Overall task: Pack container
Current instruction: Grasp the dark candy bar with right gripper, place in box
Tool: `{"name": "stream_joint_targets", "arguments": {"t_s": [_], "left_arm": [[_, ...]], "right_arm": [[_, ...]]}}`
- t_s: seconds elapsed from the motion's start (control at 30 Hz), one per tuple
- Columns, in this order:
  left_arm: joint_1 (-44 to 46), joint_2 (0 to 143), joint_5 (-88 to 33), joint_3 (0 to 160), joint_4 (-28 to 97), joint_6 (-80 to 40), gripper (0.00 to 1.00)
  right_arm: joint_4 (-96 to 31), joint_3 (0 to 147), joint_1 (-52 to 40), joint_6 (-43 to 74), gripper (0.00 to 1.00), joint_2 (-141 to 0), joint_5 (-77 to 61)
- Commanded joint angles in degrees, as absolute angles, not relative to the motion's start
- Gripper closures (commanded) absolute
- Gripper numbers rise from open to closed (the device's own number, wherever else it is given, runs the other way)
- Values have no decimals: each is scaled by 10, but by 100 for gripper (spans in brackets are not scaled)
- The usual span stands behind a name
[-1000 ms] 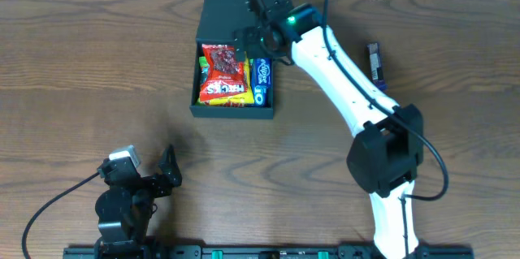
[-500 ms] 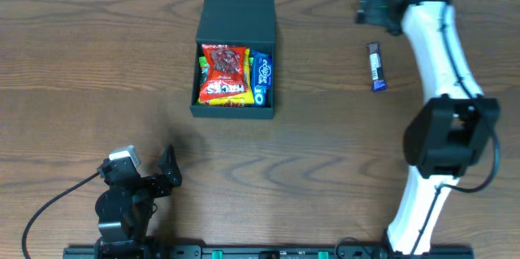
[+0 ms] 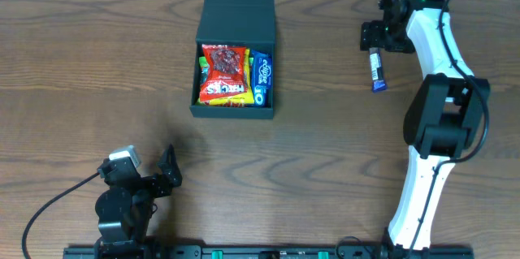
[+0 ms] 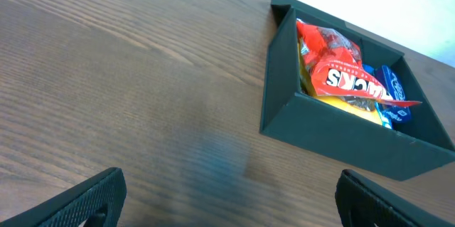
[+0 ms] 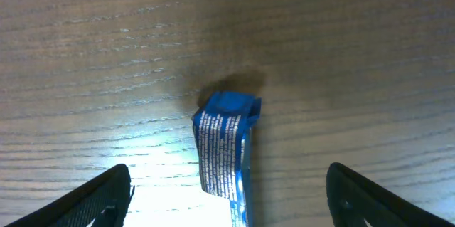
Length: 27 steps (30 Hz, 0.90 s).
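Note:
The dark green container [image 3: 234, 110] sits at the table's top centre with its flap lid [image 3: 239, 11] open toward the far edge. Inside lie a red snack packet [image 3: 223, 74], a blue packet [image 3: 260, 79] and some yellow ones. It also shows in the left wrist view [image 4: 334, 131]. A blue snack bar [image 3: 375, 70] lies on the table at the right. My right gripper [image 3: 374, 36] is open above its far end; in the right wrist view the bar [image 5: 224, 149] lies between the open fingers. My left gripper [image 3: 166, 170] is open and empty near the front left.
The brown wooden table [image 3: 97, 72] stretches left of the container. The white right arm [image 3: 431, 88] runs down the right side from its base at the front edge. The left arm's base [image 3: 118, 210] stands at the front left.
My right gripper left the container, swung right to the table's far right, and has come down over the blue snack bar. The left arm has not moved.

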<state>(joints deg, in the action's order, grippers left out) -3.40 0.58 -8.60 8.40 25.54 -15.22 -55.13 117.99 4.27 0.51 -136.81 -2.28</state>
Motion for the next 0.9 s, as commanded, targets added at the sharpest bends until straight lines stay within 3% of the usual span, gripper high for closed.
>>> {"name": "stream_joint_targets", "arguments": {"t_s": [0.0, 0.27, 0.47, 0.63, 0.87], "left_arm": [[-37, 3, -85, 74, 258, -154, 5], [-37, 3, -85, 74, 258, -154, 5], [-37, 3, -85, 74, 258, -154, 5], [-37, 3, -85, 74, 258, -154, 5], [-37, 3, -85, 74, 258, -154, 5]], "right_arm": [[-549, 1180, 39, -10, 19, -1386, -33], [-546, 1180, 35, -10, 40, -1406, -33], [-545, 1180, 34, -9, 66, -1413, -33], [-556, 1190, 25, 6, 79, -1409, -33], [-599, 1279, -18, 53, 85, -1392, -76]]}}
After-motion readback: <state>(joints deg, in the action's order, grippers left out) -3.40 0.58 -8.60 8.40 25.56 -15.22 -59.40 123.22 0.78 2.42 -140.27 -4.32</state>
